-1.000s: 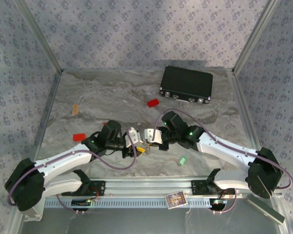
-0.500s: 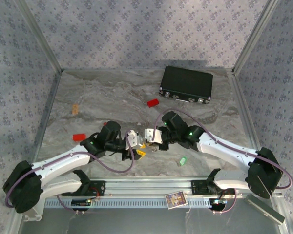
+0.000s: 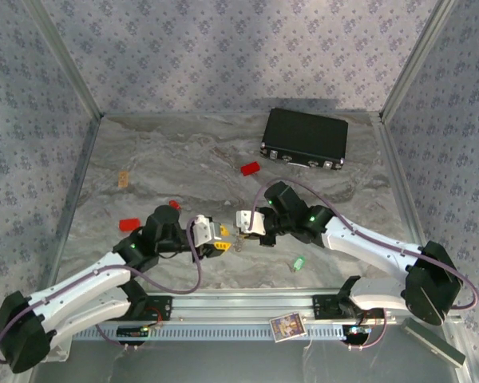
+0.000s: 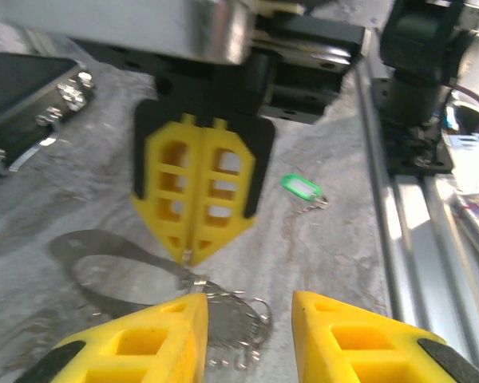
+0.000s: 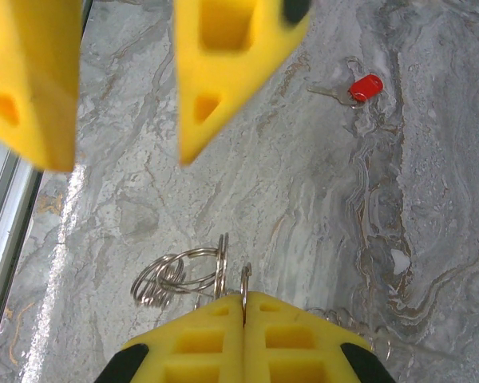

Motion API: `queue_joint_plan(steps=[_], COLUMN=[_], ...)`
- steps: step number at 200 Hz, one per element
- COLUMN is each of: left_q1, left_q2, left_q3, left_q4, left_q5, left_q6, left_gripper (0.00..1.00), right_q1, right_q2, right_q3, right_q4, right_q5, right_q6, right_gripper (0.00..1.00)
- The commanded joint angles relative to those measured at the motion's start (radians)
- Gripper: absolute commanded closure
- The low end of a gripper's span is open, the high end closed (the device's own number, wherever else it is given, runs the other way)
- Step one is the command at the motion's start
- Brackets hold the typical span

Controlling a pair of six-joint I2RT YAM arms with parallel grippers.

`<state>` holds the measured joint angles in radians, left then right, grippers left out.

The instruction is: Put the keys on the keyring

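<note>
Your right gripper (image 5: 243, 302) is fully closed on the keyring (image 5: 184, 275). It pinches the wire at the fingertips, so the ring hangs well above the table (image 3: 168, 159) near its middle, with a few smaller loops dangling beside it. Your left gripper (image 3: 212, 236) faces it from 9 o'clock, very near. Its fingers are partly apart and it holds nothing.

Neither key is on the ring. In the overhead view the red key (image 5: 366, 86) lies flat at about 10 o'clock from the left gripper. The green key (image 4: 302, 187) lies at about 4 o'clock from the right gripper, close to the rail, with a short chain trailing from it. The black case (image 3: 305, 137) at 1 o'clock plays no part.

The step in hand looks like fetching a key with your free left gripper, though it may instead be meant to brace the ring; the views do not settle that. If you fetch, the red key looks the easier reach for the left side. Spread the fingers before you come down, because the key is small and flat and could skid away. Grip the coloured head and leave its hole clear. I cannot see where the ring's split lies, so find it first. Hold the right side quiet, since a thin wire pinched at the tips could twist or slip.
</note>
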<state>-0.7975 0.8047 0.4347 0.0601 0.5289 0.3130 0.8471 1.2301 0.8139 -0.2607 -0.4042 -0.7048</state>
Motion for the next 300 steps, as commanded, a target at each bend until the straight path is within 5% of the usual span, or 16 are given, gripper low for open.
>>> queue_joint_plan(steps=[1, 60, 172, 300], left_q1=[0.033, 0.069, 0.103, 0.069], left_q2=[-0.015, 0.144, 0.284, 0.304], left_q3=[-0.012, 0.035, 0.040, 0.041], left_q4=[0.062, 0.132, 0.206, 0.177], left_q5=[-0.105, -0.254, 0.062, 0.100], left_q6=[0.003, 0.062, 0.049, 0.063], left_gripper=[0.67, 0.66, 0.65, 0.69], right_q1=[0.009, 0.013, 0.014, 0.021], right_q2=[-0.022, -0.022, -0.023, -0.017], right_q3=[-0.010, -0.008, -0.009, -0.002], right_q4=[-0.010, -0.012, -0.010, -0.006], right_q5=[0.001, 0.002, 0.005, 0.013], right_q6=[-0.019, -0.020, -0.021, -0.013], right_gripper=[1.00, 1.00, 1.00, 1.00])
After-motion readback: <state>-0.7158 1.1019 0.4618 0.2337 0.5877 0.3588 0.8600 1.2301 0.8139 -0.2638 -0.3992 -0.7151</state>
